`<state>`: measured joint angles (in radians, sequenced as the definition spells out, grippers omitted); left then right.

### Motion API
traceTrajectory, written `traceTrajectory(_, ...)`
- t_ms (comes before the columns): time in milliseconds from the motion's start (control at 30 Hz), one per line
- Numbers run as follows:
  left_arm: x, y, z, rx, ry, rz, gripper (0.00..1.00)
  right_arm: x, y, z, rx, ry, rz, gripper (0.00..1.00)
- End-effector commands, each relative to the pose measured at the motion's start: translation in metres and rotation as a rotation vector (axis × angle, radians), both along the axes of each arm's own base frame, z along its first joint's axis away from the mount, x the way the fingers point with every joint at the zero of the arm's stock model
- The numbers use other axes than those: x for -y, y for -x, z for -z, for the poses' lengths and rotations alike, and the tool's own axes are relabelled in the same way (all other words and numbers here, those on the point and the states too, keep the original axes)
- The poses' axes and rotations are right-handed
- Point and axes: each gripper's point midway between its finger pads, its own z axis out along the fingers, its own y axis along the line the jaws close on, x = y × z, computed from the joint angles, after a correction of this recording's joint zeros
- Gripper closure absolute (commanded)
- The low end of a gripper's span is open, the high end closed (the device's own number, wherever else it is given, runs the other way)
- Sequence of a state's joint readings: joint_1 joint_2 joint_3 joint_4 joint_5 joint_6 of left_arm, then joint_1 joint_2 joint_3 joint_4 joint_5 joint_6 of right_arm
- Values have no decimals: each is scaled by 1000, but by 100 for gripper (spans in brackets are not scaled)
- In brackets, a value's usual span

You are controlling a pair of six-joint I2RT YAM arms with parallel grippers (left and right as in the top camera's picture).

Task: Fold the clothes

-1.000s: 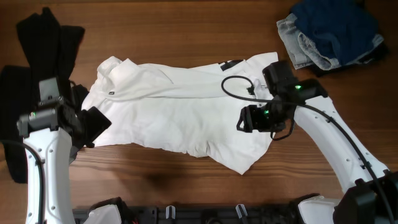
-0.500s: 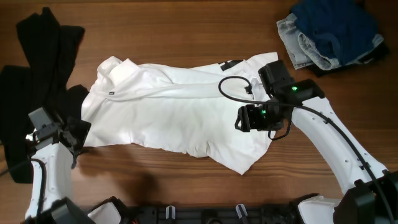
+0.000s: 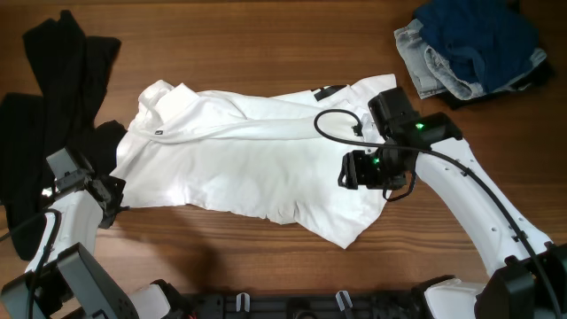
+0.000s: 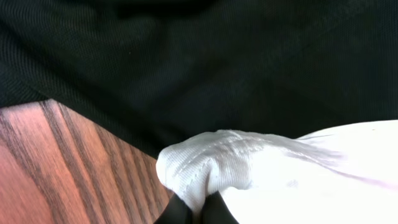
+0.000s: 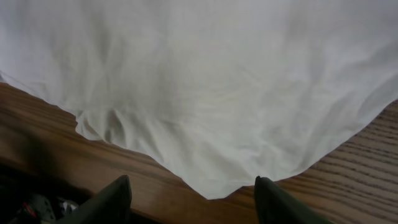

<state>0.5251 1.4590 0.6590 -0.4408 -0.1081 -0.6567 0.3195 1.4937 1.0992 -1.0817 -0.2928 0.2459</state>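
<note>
- White shirt (image 3: 257, 168) lies spread mid-frame on the wooden counter (image 3: 266, 44) — rumpled, collar toward the upper left.
- My left fingers (image 4: 176, 216) are pinched on its lower-left corner, beside the black garment (image 3: 53, 80).
- My right fingers (image 5: 115, 200) stand apart over its lower-right hem.

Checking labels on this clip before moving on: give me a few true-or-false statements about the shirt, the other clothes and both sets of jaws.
1. The white shirt lies spread across the wooden table. True.
2. The left jaws pinch a bunched corner of the white shirt. True.
3. The right jaws are shut on the shirt. False: they stand open above its lower hem.
4. The black garment lies by the right arm. False: it lies by the left arm; the blue and grey pile is on the right side.
</note>
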Motion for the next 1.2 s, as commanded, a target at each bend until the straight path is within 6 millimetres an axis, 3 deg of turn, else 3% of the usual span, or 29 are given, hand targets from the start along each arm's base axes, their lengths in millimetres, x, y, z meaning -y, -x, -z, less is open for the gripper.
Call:
traceTrajectory(0,2,-3,-1,15,10,32,96,4,7,0,-17,21,15,37)
traceTrajectory(67,19,-20,-16,119,77,125,96,7,20,6,-73,32,27,37)
traceTrajectory(200,20,-26,-41,197,49,139,96,6,66,41,-221,52,25,44)
traceTrajectory(267,20,-26,-43,204,44,139,96,3,84,59,-254,77,18,44)
traceTrajectory(467,20,-26,-43,203,46,139,96,-1,100,96,-192,180,35,43)
traceTrajectory(600,21,-25,-42,196,51,139,96,-3,104,103,-180,194,44,44)
traceTrajectory(667,22,-23,-41,189,55,138,96,-5,103,103,-176,186,45,62)
traceTrajectory(767,22,-22,-41,187,56,138,96,-6,101,106,-180,189,67,67)
traceTrajectory(833,22,-22,-41,187,56,138,96,-4,103,109,-197,201,75,94)
traceTrajectory(933,22,-23,-41,187,55,138,96,-2,101,105,-196,221,78,96)
traceTrajectory(1000,27,-23,-44,195,63,175,96,1,89,87,-173,247,117,96)
traceTrajectory(1167,36,-15,-84,281,13,220,96,10,48,11,-38,158,213,96)
